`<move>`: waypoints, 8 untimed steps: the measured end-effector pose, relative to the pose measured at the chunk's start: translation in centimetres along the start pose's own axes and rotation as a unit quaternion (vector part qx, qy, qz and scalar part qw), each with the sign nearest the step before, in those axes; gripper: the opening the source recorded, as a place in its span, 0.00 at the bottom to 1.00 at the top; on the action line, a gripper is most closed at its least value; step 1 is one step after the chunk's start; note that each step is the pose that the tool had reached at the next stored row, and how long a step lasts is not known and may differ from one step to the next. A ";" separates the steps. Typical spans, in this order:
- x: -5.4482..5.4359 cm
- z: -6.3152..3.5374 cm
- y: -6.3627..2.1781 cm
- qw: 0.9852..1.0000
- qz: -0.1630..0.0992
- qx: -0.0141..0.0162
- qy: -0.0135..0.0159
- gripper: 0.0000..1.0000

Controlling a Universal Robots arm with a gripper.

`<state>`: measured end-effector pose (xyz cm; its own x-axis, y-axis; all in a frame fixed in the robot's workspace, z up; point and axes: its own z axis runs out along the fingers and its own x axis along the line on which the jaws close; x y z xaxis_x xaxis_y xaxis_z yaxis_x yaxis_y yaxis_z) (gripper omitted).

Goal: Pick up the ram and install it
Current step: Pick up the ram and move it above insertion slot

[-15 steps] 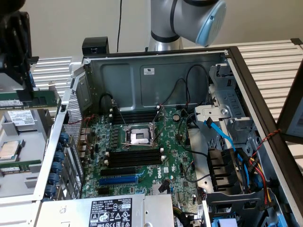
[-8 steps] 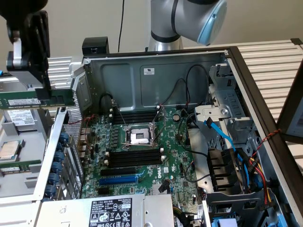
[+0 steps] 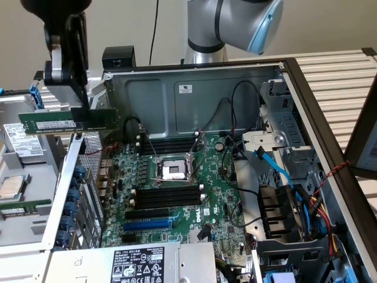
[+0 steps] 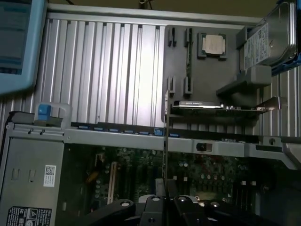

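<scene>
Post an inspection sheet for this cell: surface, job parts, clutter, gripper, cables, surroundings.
Surface: slatted table, open PC case on it.
Job's things: ram held level over the case's edge at the exterior view's left; black slots look empty.
Clutter: hard drive and loose CPU beside the case.
Grippers: gripper shut on ram.
Cables: blue cable and black leads inside case.
Surroundings: robot arm base behind case.

The gripper (image 3: 80, 108) hangs at ten o'clock in the exterior view, pointing straight down. Its jaws are pinched narrowly on the top edge of the ram (image 3: 68, 122), which it holds level. The silver arm (image 3: 235, 23) bends in from twelve o'clock, with a blue-capped joint.
</scene>
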<state>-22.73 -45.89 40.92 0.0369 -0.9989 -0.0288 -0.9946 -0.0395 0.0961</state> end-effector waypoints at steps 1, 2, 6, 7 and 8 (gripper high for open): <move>0.0 -0.05 -0.46 1.000 0.000 0.000 0.000 0.13; 0.0 -0.09 -0.90 1.000 0.000 0.000 0.000 0.13; 0.1 -0.27 -2.71 1.000 -0.001 0.000 -0.001 0.13; 0.1 -0.31 -3.18 1.000 -0.001 0.000 -0.001 0.13; 0.1 -0.36 -3.65 1.000 -0.001 0.000 -0.001 0.13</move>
<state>-19.06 -45.89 40.92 0.0389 -0.9987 -0.0319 -0.9945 -0.0418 0.0959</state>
